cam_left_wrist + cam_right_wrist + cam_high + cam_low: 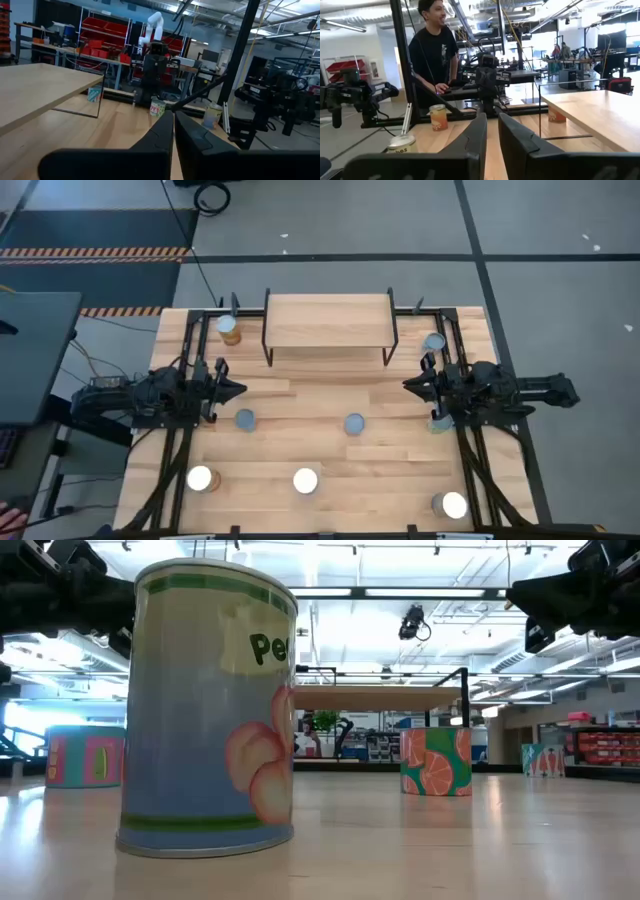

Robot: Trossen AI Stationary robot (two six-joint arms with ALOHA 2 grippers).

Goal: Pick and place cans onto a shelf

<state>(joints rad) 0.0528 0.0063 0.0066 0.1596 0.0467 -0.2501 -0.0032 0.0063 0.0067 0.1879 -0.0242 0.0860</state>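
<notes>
The light-wood shelf stands on thin black legs at the table's far middle, with nothing on it. Eight cans stand upright on the tabletop: one at the far left, one at the far right, two in the middle, one under my right arm, and three along the near edge. My left gripper is shut and empty above the table's left side. My right gripper hovers at the right side with a narrow gap between its fingers, empty.
In the low view a peach-labelled can stands close to the camera and hides much of the table. Black frame rails run along both table sides. A person stands beyond the table's left edge. Bare tabletop lies in front of the shelf.
</notes>
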